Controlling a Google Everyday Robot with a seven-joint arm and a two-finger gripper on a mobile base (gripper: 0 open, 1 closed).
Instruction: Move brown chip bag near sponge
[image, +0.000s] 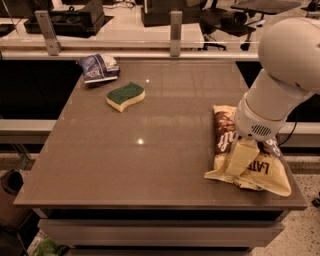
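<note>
Glossy foil, crinkled and catching the light, makes up the brown chip bag (224, 132), which lies flat at the right edge of the counter (150, 165), towards the near corner. Its far half is dark brown with pale lettering and chip pictures that are too small to read clearly. Its near half is pale yellow with dark capital letters, of which "LAT" shows beside the gripper. The near end of the bag fans out wide and wrinkled, and its right-hand corner reaches the counter's edge.

A pale gripper (240, 157) is down on the middle of the bag, where the brown part meets the yellow, and hides that stretch of it. Whether the gripper is apart, together or clamped on the bag, I cannot tell. The white arm (280, 80) rises from it up to the right and covers the bag's right side.

The sponge (125, 96) lies well apart from the bag, on the far left part of the counter, dark green top up over a pale yellow body with a wavy outline. Just beyond the sponge, near the far left corner, lies a smaller blue and white bag (98, 67), crumpled. Bare brown counter lies between the sponge and the chip bag
</note>
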